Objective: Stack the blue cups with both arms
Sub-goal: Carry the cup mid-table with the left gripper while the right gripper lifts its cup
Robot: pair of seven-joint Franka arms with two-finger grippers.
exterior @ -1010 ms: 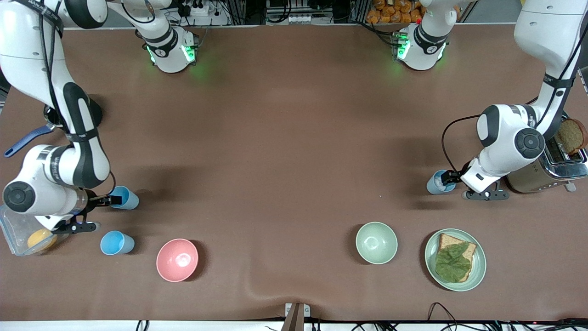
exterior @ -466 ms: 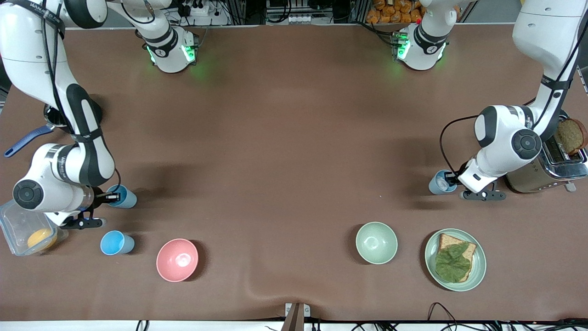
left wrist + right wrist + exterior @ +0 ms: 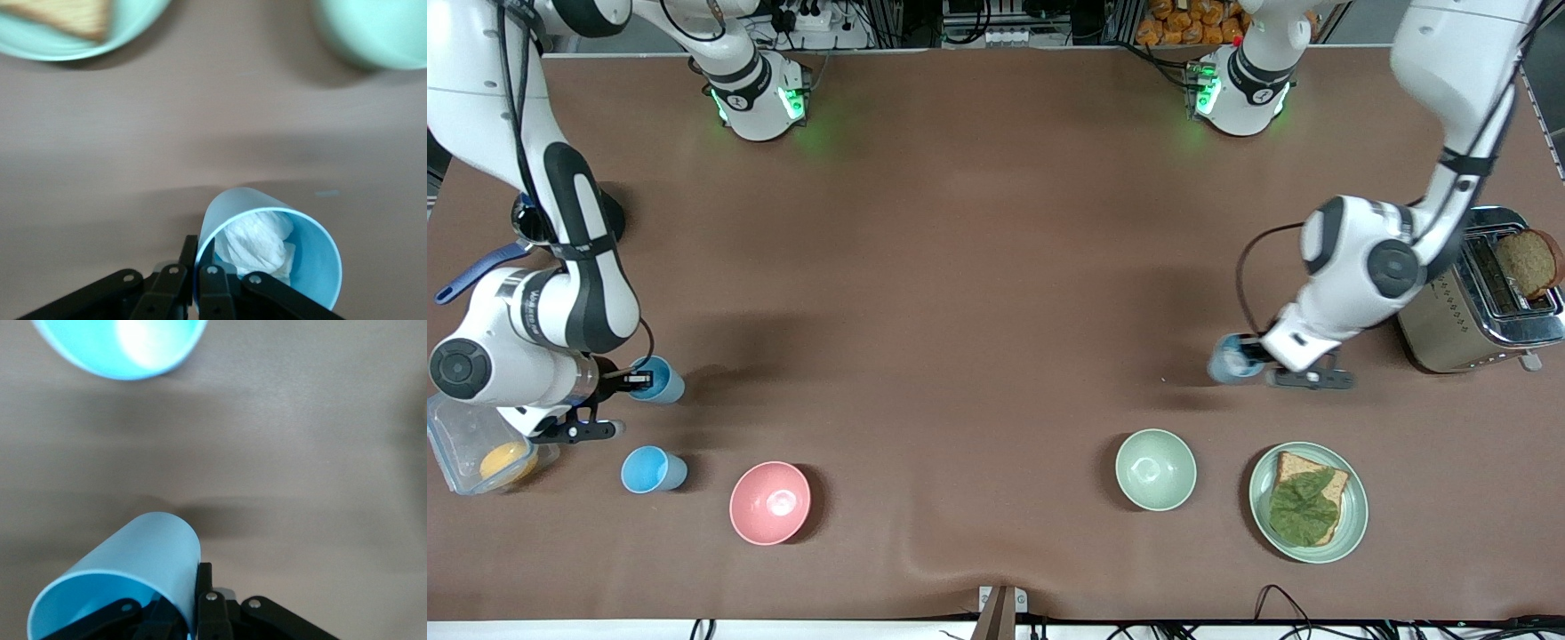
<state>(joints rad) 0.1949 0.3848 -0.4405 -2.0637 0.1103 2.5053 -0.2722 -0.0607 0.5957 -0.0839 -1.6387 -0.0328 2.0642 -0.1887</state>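
1. Here we see the left gripper [image 3: 1249, 362] pinching the rim of the grey-blue cup [image 3: 1224, 363], one finger inside, white crumpled paper [image 3: 257, 241] in it, held over bare table [image 3: 978, 293] near the toaster [image 3: 1476, 302].
2. The right gripper [image 3: 633, 380] clamps the wall of a sky blue cup [image 3: 660, 382] the same way.
3. A second sky blue cup [image 3: 651, 469] stands nearer the front camera, beside the pink bowl [image 3: 770, 502].
4. The green bowl [image 3: 1155, 469] and sandwich plate [image 3: 1352, 524] sit nearer the front camera than the grey-blue cup.

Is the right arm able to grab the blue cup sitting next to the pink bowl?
Probably not right now: the right pincer is already shut on another blue cup. The free blue cup stands close by, with nothing between them.
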